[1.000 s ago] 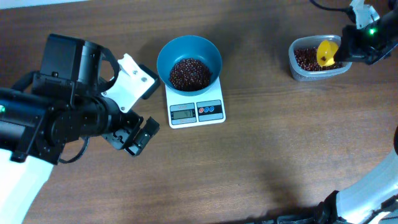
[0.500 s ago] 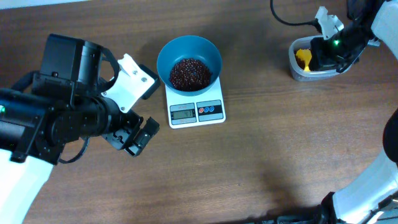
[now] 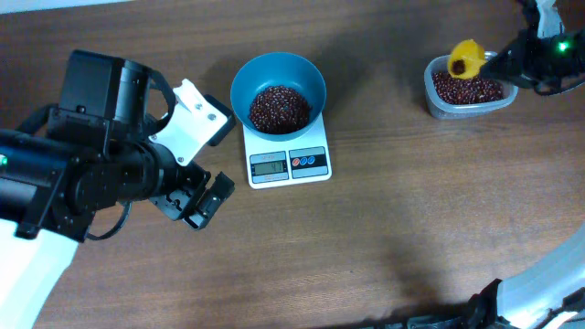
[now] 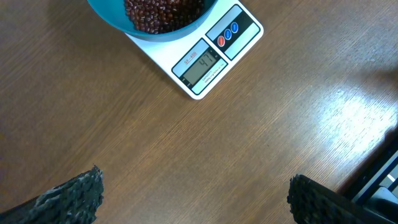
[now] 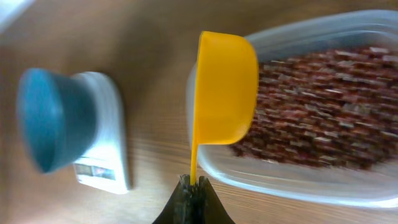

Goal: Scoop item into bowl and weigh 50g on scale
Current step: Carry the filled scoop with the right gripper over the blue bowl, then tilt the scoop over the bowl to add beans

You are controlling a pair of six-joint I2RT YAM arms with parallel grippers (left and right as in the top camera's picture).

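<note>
The teal bowl (image 3: 278,75) stands on the white scale (image 3: 289,163) and holds a heap of red-brown beans (image 3: 280,107). More beans (image 3: 466,89) fill the clear tub (image 3: 430,91) at the far right. My right gripper (image 3: 498,62) is shut on the thin handle of a yellow scoop (image 3: 464,59), which hangs over the tub's left end. The right wrist view shows the scoop (image 5: 225,90) side-on above the tub's rim (image 5: 298,180), its inside hidden, and the gripper (image 5: 194,183) pinching the handle. My left gripper (image 3: 196,203) rests open, left of the scale, over bare wood (image 4: 196,205).
In the left wrist view the scale's display (image 4: 200,65) and its red and blue buttons (image 4: 227,34) lie ahead of the open fingers (image 4: 68,199). My bulky left arm (image 3: 82,174) covers the table's left side. Brown wood stretches between scale and tub.
The right gripper dipped the scoop into the tub half a second ago and has now raised it over the tub's left end. The left arm has not moved.
</note>
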